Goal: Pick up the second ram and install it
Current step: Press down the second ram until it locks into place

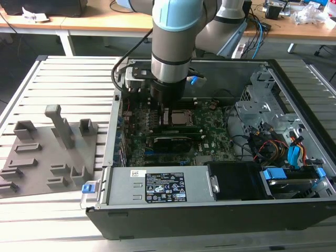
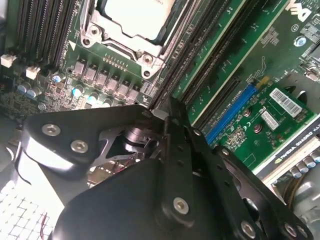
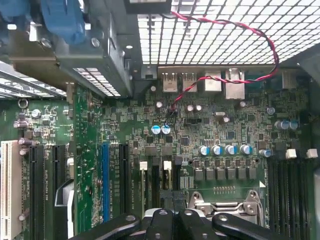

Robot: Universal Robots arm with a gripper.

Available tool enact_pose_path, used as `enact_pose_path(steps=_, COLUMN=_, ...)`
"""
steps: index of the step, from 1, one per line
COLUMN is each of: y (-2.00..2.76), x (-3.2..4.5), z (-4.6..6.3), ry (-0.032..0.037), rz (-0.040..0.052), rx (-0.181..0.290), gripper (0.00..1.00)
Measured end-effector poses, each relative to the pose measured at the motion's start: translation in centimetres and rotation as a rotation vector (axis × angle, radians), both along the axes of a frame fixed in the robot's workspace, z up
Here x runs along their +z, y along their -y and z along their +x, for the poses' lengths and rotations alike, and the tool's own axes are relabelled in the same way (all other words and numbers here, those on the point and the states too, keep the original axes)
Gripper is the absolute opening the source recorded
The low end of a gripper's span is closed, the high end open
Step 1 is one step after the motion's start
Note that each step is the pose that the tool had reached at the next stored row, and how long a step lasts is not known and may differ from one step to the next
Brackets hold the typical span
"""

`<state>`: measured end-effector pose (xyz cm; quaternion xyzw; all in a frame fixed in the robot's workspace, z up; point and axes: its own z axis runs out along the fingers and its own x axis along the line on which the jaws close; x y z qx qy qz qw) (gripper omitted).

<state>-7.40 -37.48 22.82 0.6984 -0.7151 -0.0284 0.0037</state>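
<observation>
Second wrist view, nearest first: the gripper [image 2: 170, 112] hangs low over the motherboard [image 2: 280, 50], its black linkage drawn in to a narrow tip right at the memory slots [image 2: 210, 55] beside the CPU socket [image 2: 132, 22]. The fingers look close together, but whether they are clamped on anything I cannot tell, since the tip hides what lies between them. No green stick can be made out with certainty at the tip, so where the ram is I cannot say; it may be edge-on between the fingers, or already sunk into a slot.

First wrist view shows the same linkage at the picture's edge, with dark slots and white latches [image 3: 143, 165] just past it, then rows of capacitors [image 3: 224, 149], the rear ports, and a red-and-black wire [image 3: 225, 31] across the perforated case wall.

Exterior view, farther off: the arm [image 1: 170, 52] stands upright inside the open case [image 1: 220, 210], its wrist over the slots beside the socket. The grey tray [image 1: 31, 173] lies on the slatted surface [image 1: 47, 220] to the exterior view's left, well apart, with no green stick visible in it.

By my judgement the step in hand is the seating itself. The next move calls for the stick square to its slot and a straight, even push until the latches close.
</observation>
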Motion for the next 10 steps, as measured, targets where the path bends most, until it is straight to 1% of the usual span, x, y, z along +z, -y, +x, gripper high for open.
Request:
enact_pose_path(steps=1, y=0.00, x=0.32, z=0.4, ry=-0.0002, rz=0.0002, rx=0.000, gripper=0.11)
enact_pose_path(steps=2, y=0.01, x=0.36, z=1.1, ry=-0.0008, rz=0.0000, rx=0.000, gripper=0.11)
enact_pose_path(steps=3, y=0.01, x=0.36, z=2.5, ry=-0.0033, rz=0.0006, rx=0.000, gripper=0.11)
enact_pose_path(steps=4, y=0.01, x=0.36, z=3.9, ry=-0.0075, rz=0.0006, rx=0.000, gripper=0.11)
enact_pose_path(steps=5, y=0.01, x=0.44, z=4.3, ry=-0.0081, rz=0.0005, rx=0.000, gripper=0.11)
enact_pose_path(steps=6, y=0.01, x=1.11, z=4.3, ry=-0.0080, rz=0.0007, rx=0.000, gripper=0.11)
enact_pose_path(steps=8, y=0.01, x=2.09, z=4.3, ry=-0.0080, rz=0.0006, rx=0.000, gripper=0.11)
enact_pose_path(steps=10, y=0.00, x=3.92, z=4.3, ry=-0.0080, rz=0.0006, rx=0.000, gripper=0.11)
